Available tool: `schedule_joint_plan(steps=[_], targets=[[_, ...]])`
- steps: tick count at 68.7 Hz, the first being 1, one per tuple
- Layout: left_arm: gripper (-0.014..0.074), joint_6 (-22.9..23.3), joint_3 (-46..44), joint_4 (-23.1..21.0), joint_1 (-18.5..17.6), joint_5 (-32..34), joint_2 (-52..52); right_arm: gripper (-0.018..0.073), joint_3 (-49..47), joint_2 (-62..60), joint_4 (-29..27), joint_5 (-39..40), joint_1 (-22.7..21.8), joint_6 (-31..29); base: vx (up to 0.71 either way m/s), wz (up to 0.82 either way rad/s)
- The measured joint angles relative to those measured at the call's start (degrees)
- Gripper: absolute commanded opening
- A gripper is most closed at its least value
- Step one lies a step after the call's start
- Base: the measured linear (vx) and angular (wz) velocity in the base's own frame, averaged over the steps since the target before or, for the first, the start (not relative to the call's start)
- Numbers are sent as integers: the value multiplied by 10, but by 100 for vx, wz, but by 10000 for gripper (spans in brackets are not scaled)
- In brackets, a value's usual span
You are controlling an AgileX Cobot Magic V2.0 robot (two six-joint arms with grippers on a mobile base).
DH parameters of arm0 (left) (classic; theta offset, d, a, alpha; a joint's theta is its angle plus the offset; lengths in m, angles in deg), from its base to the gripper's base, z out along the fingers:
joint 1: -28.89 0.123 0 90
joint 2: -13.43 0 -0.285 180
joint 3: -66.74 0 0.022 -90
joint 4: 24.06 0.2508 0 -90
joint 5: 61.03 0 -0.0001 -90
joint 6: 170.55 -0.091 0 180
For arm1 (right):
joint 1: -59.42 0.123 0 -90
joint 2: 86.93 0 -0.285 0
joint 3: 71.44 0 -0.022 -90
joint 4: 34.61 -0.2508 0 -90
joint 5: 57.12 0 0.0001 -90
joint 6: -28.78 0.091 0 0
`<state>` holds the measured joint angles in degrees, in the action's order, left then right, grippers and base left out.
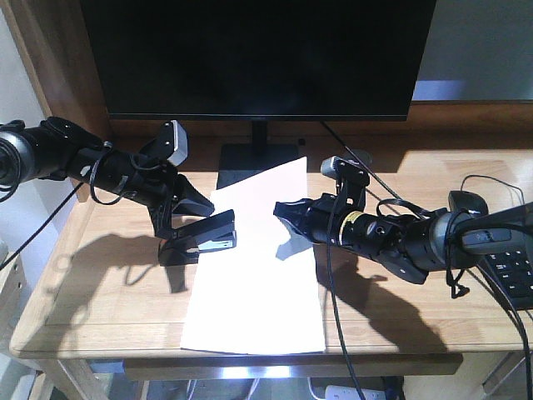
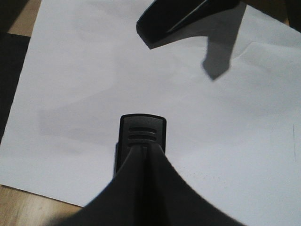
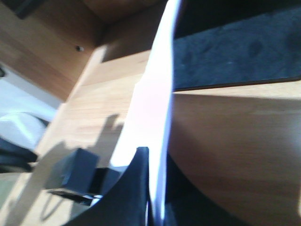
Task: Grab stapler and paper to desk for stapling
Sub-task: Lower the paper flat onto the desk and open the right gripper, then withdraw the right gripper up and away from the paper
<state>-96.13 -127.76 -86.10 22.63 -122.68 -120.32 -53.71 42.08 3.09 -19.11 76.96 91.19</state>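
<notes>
The white paper (image 1: 258,292) lies on the light-wood desk (image 1: 100,308) in front of the monitor. My left gripper (image 1: 193,227) is shut on the black stapler (image 1: 208,237), which is at the sheet's left edge. In the left wrist view, the stapler (image 2: 142,132) sticks out past my closed left gripper (image 2: 142,151) above the paper (image 2: 94,70). My right gripper (image 1: 283,212) is shut on the sheet's right edge and lifts it slightly. In the right wrist view, the paper (image 3: 150,103) runs edge-on between the fingers of that gripper (image 3: 157,162), with the stapler (image 3: 75,172) beyond it.
A large black monitor (image 1: 258,50) on a dark stand (image 1: 258,162) fills the back of the desk. A keyboard (image 1: 516,267) lies at the right edge. Cables (image 1: 333,300) hang over the front near my right arm. Wooden side panels (image 1: 50,58) rise at the left.
</notes>
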Motion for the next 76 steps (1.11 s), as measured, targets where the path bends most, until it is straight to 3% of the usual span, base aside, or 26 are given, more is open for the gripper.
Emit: schedule_joint_plan(steps=[19, 38, 46, 59, 76], targets=[[-7, 0, 0, 0, 0, 0, 0, 149, -14, 1, -2, -27, 0, 0, 0, 0], [-7, 0, 0, 0, 0, 0, 0, 518, -35, 1, 14, -84, 0, 15, 0, 0], [-7, 0, 0, 0, 0, 0, 0, 627, -35, 1, 34, -104, 0, 17, 0, 0], [-7, 0, 0, 0, 0, 0, 0, 652, -35, -34, 74, -200, 0, 20, 0, 0], [-7, 0, 0, 0, 0, 0, 0, 610, -35, -147, 176, -392, 0, 20, 0, 0]])
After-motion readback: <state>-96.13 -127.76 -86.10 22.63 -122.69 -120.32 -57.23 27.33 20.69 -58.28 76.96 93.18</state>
